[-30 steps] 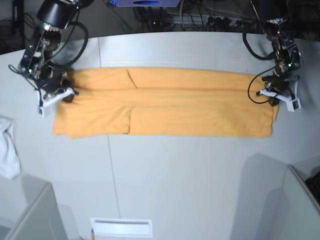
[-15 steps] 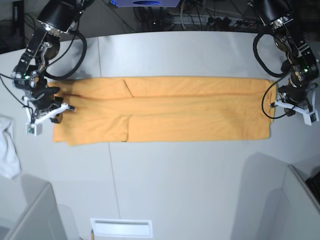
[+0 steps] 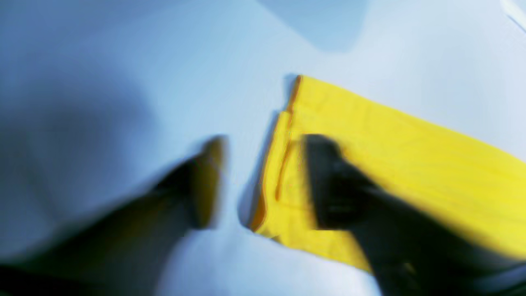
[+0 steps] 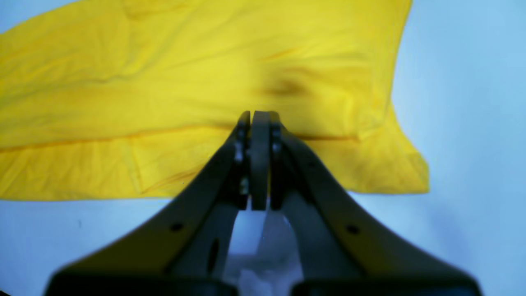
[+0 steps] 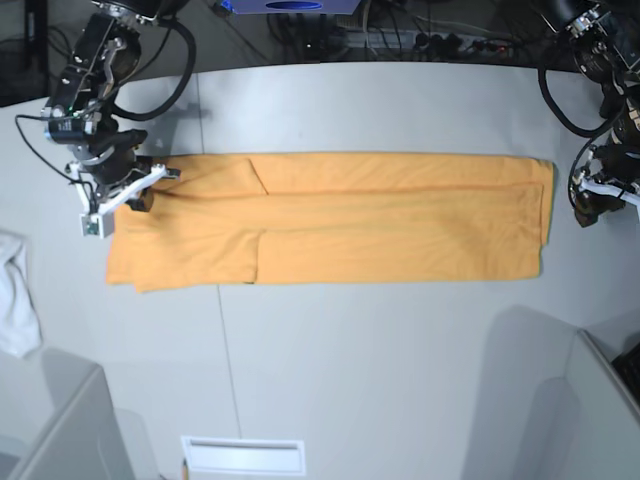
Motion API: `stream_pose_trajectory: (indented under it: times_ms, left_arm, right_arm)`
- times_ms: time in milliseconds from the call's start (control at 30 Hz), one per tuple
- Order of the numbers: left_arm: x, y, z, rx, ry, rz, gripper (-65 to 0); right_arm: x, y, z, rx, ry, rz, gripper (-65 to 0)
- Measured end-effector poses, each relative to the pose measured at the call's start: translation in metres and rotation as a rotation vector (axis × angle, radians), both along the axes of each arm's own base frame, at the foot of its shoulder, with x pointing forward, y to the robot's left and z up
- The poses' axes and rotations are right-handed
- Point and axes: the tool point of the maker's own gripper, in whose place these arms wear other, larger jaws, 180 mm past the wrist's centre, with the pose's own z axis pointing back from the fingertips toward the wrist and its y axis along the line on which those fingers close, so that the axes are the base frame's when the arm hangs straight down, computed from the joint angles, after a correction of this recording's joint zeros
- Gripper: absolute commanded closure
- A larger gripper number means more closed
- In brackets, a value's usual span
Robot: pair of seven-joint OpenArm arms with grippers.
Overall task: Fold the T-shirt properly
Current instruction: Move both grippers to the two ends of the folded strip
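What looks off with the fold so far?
The T-shirt lies as a long flat band, but its end near the right gripper is uneven: the front layer juts out below the rest. A white cloth sits crumpled beside it.

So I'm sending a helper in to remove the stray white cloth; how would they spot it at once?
Start from the grey table and the long orange T-shirt spread across it. Go past the shirt's sleeve end to the table's edge: the white cloth lies there crumpled, small and pale, apart from the shirt.

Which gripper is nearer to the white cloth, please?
The right gripper, over the T-shirt's end nearest the cloth. The left gripper is off the opposite end.
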Motion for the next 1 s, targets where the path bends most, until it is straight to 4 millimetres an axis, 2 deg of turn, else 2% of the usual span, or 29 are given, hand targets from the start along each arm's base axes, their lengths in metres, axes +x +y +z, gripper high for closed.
stream_pose_trajectory:
  times_ms: [33, 67, 100, 167, 267, 367, 467, 600, 700, 800, 900, 967, 1000]
  left_arm:
    - [0.001, 0.000, -0.007, -0.028, -0.005, 0.010, -56.4]
    - [0.002, 0.001, -0.013, -0.043, -0.009, 0.013, -60.1]
    - [0.002, 0.004, -0.019, -0.059, -0.019, 0.028, -60.9]
    - [0.001, 0.005, -0.033, -0.067, -0.017, 0.020, -58.7]
    - [0.008, -0.015, -0.064, -0.112, 0.052, -0.089, -55.1]
    - [0.018, -0.020, -0.073, -0.142, 0.054, -0.106, -54.0]
    - [0.012, -0.014, -0.089, -0.163, 0.099, -0.085, -54.0]
    - [0.015, -0.016, -0.093, -0.179, 0.087, -0.085, -54.0]
    - [0.029, -0.035, -0.095, -0.179, 0.096, -0.152, -54.0]
    - [0.034, -0.048, -0.101, -0.216, 0.077, -0.181, -53.8]
    - [0.035, -0.045, -0.103, -0.238, 0.061, -0.161, -53.2]
    - [0.034, -0.044, -0.104, -0.238, 0.062, -0.158, -46.4]
    - [0.034, -0.043, -0.105, -0.240, 0.063, -0.152, -40.8]
  right_arm:
    - [-0.003, 0.002, -0.002, 0.013, 0.002, -0.001, 0.0]
    - [-0.004, 0.008, -0.002, 0.049, -0.001, 0.003, 0.0]
    - [-0.005, 0.014, -0.003, 0.080, -0.002, 0.007, 0.0]
    - [-0.007, 0.022, -0.003, 0.116, -0.010, 0.018, 0.0]
    - [-0.012, 0.016, -0.008, 0.092, 0.018, 0.008, 0.0]
    - [-0.009, 0.021, -0.006, 0.108, 0.008, 0.015, 0.0]
    - [-0.006, 0.018, -0.004, 0.099, -0.004, 0.013, 0.0]
    - [-0.010, 0.019, -0.007, 0.104, 0.010, 0.011, 0.0]
    - [-0.010, 0.019, -0.007, 0.105, 0.010, 0.012, 0.0]
    - [-0.010, 0.020, -0.007, 0.108, 0.010, 0.011, 0.0]
    - [-0.009, 0.019, -0.006, 0.104, 0.006, 0.011, 0.0]
    - [-0.010, 0.019, -0.006, 0.106, 0.006, 0.009, 0.0]
    - [-0.010, 0.019, -0.006, 0.108, 0.006, 0.009, 0.0]
